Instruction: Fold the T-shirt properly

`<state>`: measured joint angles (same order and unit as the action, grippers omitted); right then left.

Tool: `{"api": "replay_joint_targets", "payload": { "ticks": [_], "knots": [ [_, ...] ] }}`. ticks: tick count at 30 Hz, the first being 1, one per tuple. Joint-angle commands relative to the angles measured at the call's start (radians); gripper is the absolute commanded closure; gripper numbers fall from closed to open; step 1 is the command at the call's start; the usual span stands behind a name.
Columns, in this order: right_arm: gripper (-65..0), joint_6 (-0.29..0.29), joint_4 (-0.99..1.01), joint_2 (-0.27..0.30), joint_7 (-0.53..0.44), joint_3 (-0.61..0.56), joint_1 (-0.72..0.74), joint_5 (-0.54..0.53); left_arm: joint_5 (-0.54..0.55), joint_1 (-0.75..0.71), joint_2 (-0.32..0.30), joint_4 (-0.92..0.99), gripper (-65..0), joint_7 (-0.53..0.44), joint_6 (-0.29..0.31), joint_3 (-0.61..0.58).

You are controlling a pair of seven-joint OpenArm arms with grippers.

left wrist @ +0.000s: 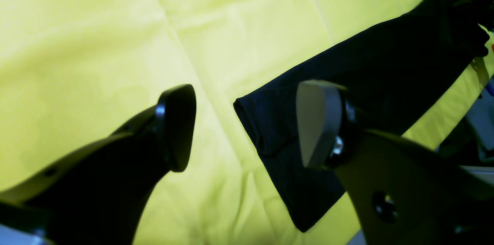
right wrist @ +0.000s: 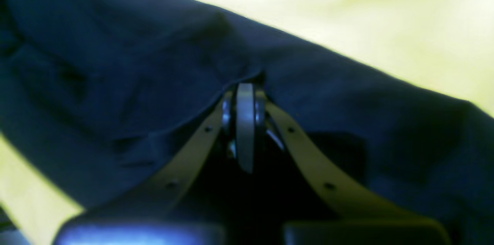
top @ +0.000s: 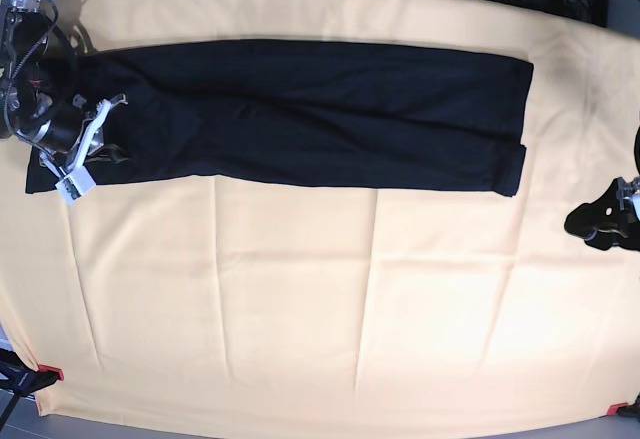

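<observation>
The right pincer (right wrist: 245,94), shut but empty above the shirt's (top: 300,109) end, should open and grip it; the left pincer (left wrist: 247,125), spread beside the far end, should grip there too so both lift evenly.

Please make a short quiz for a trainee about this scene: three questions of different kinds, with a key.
1. True or false: the left end effector holds the T-shirt.
2. Which end effector is shut? A) left B) right C) both
3. Fill in: the T-shirt lies as a long band on a ____ cloth.

Key:
1. False; its jaws stand open, apart from the fabric.
2. B; the right end effector is shut but empty above the band's end.
3. Yellow.
</observation>
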<state>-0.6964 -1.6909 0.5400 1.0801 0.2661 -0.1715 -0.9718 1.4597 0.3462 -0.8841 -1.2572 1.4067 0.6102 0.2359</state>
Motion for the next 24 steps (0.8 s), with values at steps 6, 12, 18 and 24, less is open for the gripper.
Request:
{"api": "replay_joint_targets", "payload": {
  "ticks": [6,12,18,24],
  "knots": [
    [0.0,-0.002,-0.013,0.021,0.097,0.008,-0.029,-0.119,0.024,0.023,-0.030,-0.013,-42.7,-0.010,0.004,0.011],
    [0.0,-0.002,-0.015,0.023,0.255,0.008,-0.036,-0.306,0.024,0.023,-0.030,-0.013,-42.7,-0.010,0.004,0.011],
    [0.0,-0.002,-0.023,0.023,0.316,0.008,-0.037,-0.512,0.024,0.022,-0.030,-0.013,-42.7,-0.010,0.003,0.011],
    [0.0,-0.002,-0.090,0.045,0.316,0.011,-0.047,-0.512,0.024,0.023,-0.030,-0.013,-42.7,-0.010,0.004,0.011]
  ]
}}
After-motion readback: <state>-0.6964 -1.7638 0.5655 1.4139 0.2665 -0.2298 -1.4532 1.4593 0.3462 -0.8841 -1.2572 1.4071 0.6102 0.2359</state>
